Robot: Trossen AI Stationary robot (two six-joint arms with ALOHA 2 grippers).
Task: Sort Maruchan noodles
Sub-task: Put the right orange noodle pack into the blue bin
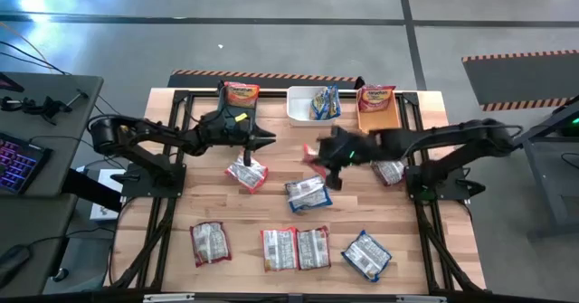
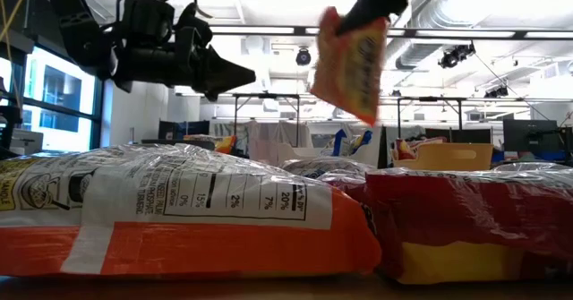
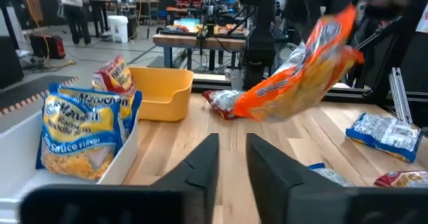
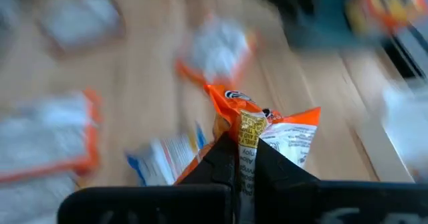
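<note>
My right gripper [image 4: 239,158] clamped on orange packet [image 4: 264,127] edge, mid-frame, airborne. Thin pinch: swing could shake it loose. Left gripper [image 3: 231,160] jaws apart, idle upper left in high view.

The right gripper [image 1: 318,155] hangs raised above the middle of the tabletop, its fingers pinched tight on an orange plastic ramen packet [image 4: 264,134], apparently at its seam. The left gripper [image 1: 269,138] hovers level nearer the far edge, fingers [image 3: 200,164] slightly parted, gripping nothing.
</note>
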